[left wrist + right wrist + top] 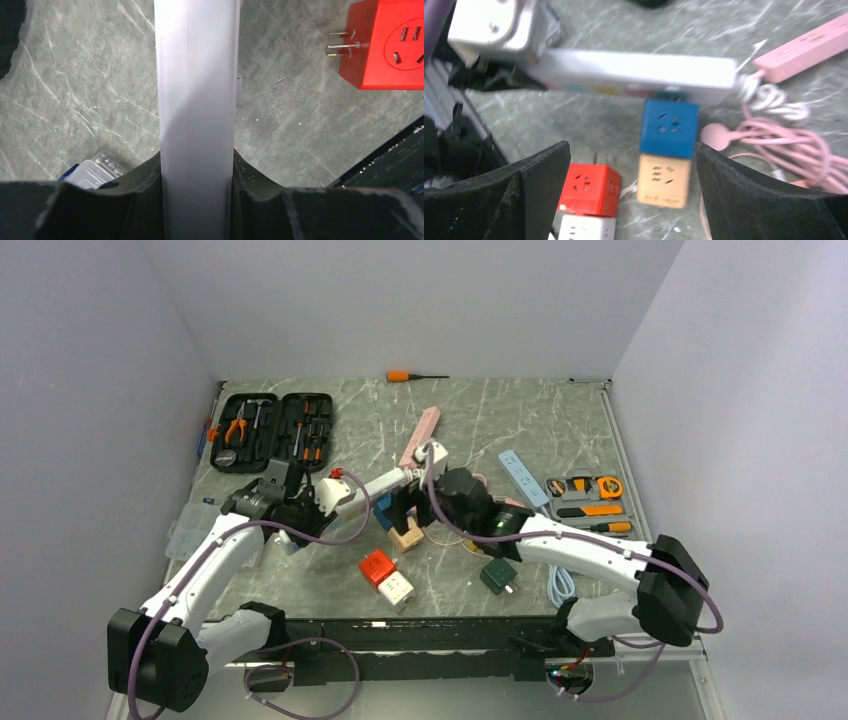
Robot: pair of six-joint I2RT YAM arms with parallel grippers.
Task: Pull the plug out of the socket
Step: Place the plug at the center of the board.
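Toward the left half of the desk point(520, 420), we find the left arm reaching out from the near left corner. Its elbow is bent and its wrist is turned rightward. The left pincer point(197, 172) is clenched on one end of the white power strip point(197, 100), and both fingers press the strip's long sides. The strip runs on toward the desk's middle.

At the middle, the blue cube plug point(669, 127) sits against the strip's face and appears seated in it, though blur hides the join. A beige cube point(664, 180) touches its far side. A red cube point(586, 190) and a white cube point(586, 227) lie apart, nearer the front edge.

We judge the plug to be light, rigid and smooth-sided, so it may slip, and only the friction of its prongs holds it. The best hold is across two opposite flat sides of the blue body, close to the strip. Gripping the beige cube risks parting the stack instead. The pull should run straight along the prongs while the strip is braced.

Further right, the right arm stretches from the near right corner toward the middle. The right pincer point(631, 152) is released, its jaws spread wide with nothing between them, and it hovers just short of the cubes.

Beyond it lie a pink strip point(804, 50) and a pink cable point(784, 145).
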